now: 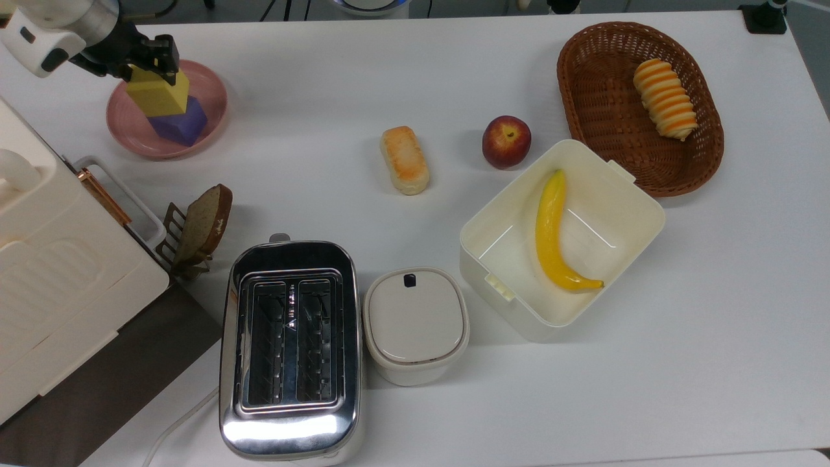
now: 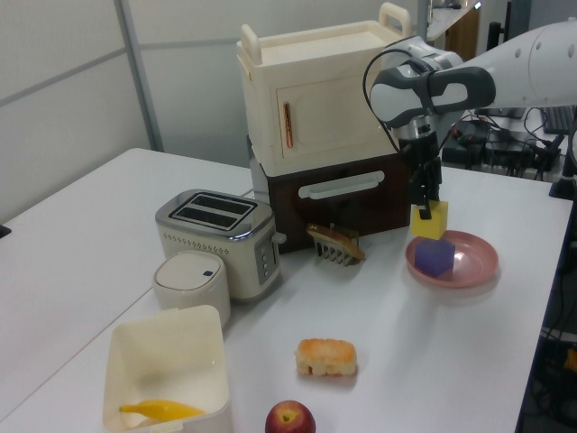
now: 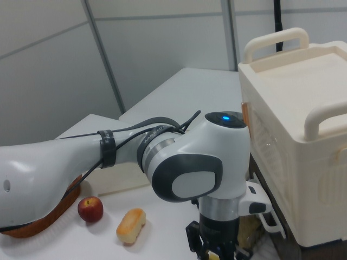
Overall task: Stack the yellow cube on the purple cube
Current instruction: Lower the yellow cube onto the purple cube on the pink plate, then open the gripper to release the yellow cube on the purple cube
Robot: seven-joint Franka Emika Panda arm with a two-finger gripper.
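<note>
Top view first: the gripper (image 1: pixel 148 59) is up in the far left corner, its black fingers clamped on the yellow cube (image 1: pixel 157 93). That cube sits right over the purple cube (image 1: pixel 179 122), overlapping its upper edge, and both are inside the rim of the pink plate (image 1: pixel 211 110). Whether yellow is actually touching purple, I cannot tell from above.

Over to the left view: the gripper (image 2: pixel 427 204) points straight down, the yellow cube (image 2: pixel 430 222) held in its jaws, directly above the purple cube (image 2: pixel 435 257) and very close to its top face, on the pink plate (image 2: pixel 473 263) by the brown cabinet base (image 2: pixel 334 194).

Across the white table (image 1: pixel 402 71), well apart from the plate, lie the bread roll (image 1: pixel 404 160) and the apple (image 1: pixel 506 141). The banana (image 1: pixel 552 233) rests in the cream box (image 1: pixel 632 224), and the toaster (image 1: pixel 290 347) stands near the top view's bottom edge.

Right view: the arm's big wrist joint (image 3: pixel 195 170) looms beside the cream cabinet (image 3: pixel 303 146).
</note>
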